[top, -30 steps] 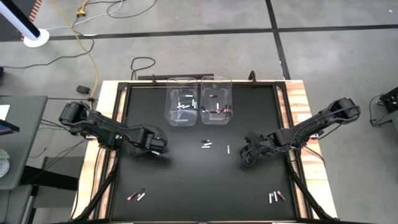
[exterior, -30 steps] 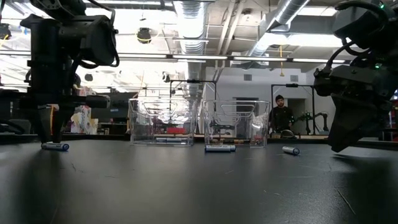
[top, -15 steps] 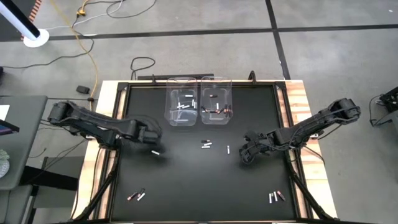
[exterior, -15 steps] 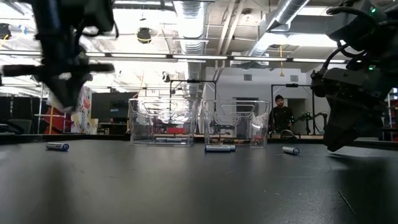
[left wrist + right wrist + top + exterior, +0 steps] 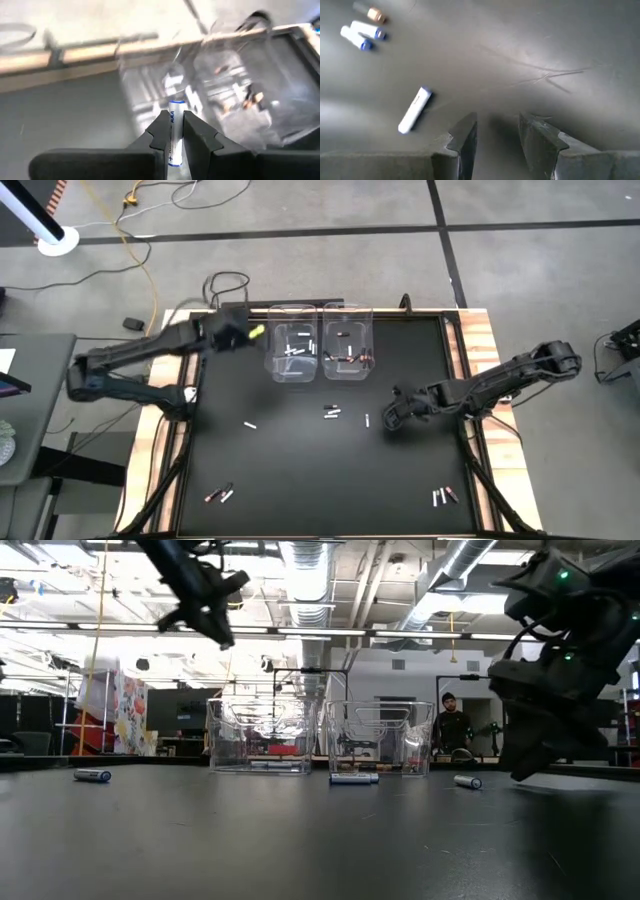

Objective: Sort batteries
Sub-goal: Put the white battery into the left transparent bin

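We found the left gripper (image 5: 248, 333) lifted high at about ten o'clock on the black table (image 5: 300, 470), just beside the left clear bin (image 5: 292, 356), its jaws clenched on a white AAA battery (image 5: 173, 131) with a blue tip, which stood out between the two fingers (image 5: 159, 131) in the left wrist view. Ahead of that battery lay both bins: the left one held several white batteries (image 5: 296, 348), and the right clear bin (image 5: 347, 354) held a few dark and copper-toned ones (image 5: 352, 358). The right gripper (image 5: 390, 421) sat low over the mat at about three o'clock, its jaws released and spread with nothing between them. A lone white battery (image 5: 415, 109) lay just beside it toward the centre of the table; we saw it in the high view as a small upright stroke (image 5: 367, 420). A small cluster of batteries (image 5: 333, 413), two white with blue tips and one copper-capped, lay near the table's centre, just below the bins. One white battery (image 5: 250, 425) lay by itself toward nine o'clock, well apart from the others. Two more groups rested near the front edge: three at seven o'clock and a few (image 5: 444, 496) at five o'clock. In the low view a person (image 5: 452, 727) stood in the room behind the bins.
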`<control>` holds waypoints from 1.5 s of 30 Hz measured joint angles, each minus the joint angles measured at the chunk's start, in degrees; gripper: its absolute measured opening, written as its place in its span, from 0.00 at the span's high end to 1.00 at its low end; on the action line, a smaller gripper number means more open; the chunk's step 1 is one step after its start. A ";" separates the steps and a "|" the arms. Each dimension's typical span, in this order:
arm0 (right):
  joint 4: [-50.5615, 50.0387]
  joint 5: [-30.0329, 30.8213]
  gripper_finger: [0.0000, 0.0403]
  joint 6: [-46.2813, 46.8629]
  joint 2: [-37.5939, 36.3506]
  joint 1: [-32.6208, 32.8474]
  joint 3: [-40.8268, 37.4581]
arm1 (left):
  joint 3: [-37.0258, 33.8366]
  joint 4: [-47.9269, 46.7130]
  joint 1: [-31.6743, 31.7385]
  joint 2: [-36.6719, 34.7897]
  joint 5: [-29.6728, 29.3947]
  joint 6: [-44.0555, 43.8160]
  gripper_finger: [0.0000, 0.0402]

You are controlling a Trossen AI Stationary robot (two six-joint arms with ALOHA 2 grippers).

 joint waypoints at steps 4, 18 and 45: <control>0.05 0.00 0.59 3.17 0.00 -2.03 0.00 | 7.20 1.07 7.56 7.36 8.57 13.87 0.91; 0.17 0.00 0.59 11.67 0.00 -5.96 0.00 | 29.88 -12.87 9.23 38.07 21.76 44.49 0.91; -0.03 1.73 0.59 14.49 0.00 -5.96 0.00 | 29.14 -13.97 5.87 53.65 22.63 44.16 0.91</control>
